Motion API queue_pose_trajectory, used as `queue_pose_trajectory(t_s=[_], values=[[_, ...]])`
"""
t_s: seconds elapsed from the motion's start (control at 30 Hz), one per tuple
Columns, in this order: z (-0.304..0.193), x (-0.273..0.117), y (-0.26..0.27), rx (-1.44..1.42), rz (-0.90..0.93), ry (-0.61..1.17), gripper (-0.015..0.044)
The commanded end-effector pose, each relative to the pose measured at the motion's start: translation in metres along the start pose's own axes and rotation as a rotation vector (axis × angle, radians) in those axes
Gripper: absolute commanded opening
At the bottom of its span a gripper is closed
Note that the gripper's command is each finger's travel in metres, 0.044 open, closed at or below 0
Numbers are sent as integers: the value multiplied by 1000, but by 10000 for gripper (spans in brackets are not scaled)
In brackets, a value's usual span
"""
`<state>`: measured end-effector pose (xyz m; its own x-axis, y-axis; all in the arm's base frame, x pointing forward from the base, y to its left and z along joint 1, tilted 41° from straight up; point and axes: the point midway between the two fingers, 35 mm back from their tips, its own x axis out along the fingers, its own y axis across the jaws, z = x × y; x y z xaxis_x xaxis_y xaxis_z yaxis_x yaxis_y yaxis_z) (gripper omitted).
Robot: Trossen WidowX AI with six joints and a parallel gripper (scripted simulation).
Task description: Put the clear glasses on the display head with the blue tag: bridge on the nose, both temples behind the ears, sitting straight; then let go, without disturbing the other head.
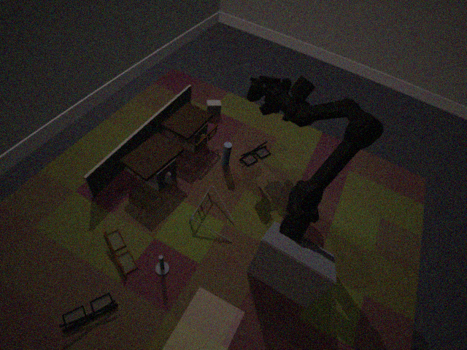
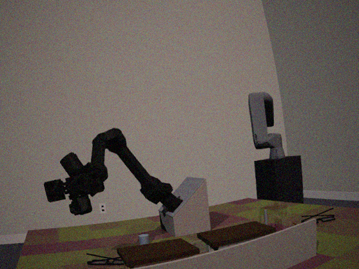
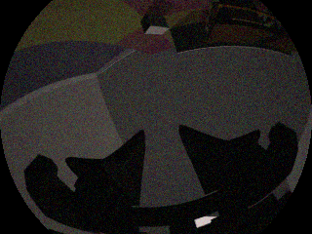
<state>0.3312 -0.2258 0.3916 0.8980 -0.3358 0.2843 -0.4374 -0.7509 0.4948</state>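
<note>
The clear glasses (image 1: 206, 204) stand on the mat in the top view, lenses toward the shelves and temples spread toward the arm's base. One display head (image 1: 168, 177) shows dimly under the nearer brown shelf. The other head (image 1: 202, 138) is under the farther shelf, with orange-brown glasses around it. Neither tag's colour can be made out. My gripper (image 1: 259, 100) (image 2: 65, 204) (image 3: 162, 131) is partly open and empty, high above the mat and far from the clear glasses.
Brown shelf boards (image 1: 153, 154) (image 1: 186, 120) (image 2: 159, 250) cover the heads, with a long white wall (image 1: 139, 133) (image 2: 204, 262) behind. A cylinder (image 1: 226, 153) (image 2: 144, 238) and black glasses (image 1: 249, 160) stand near. Orange glasses (image 1: 119, 254), a thin post (image 1: 161, 262) and more black glasses (image 1: 88, 317) lie farther off.
</note>
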Motion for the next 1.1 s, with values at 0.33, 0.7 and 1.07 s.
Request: queue_pose_trajectory(t_s=[0.33, 0.7, 1.07], values=[[100, 13, -193, -135, -438, -470, 200], [147, -72, -332, -493, -893, -751, 200], [189, -170, -380, -1021, -1270, -942, 200]])
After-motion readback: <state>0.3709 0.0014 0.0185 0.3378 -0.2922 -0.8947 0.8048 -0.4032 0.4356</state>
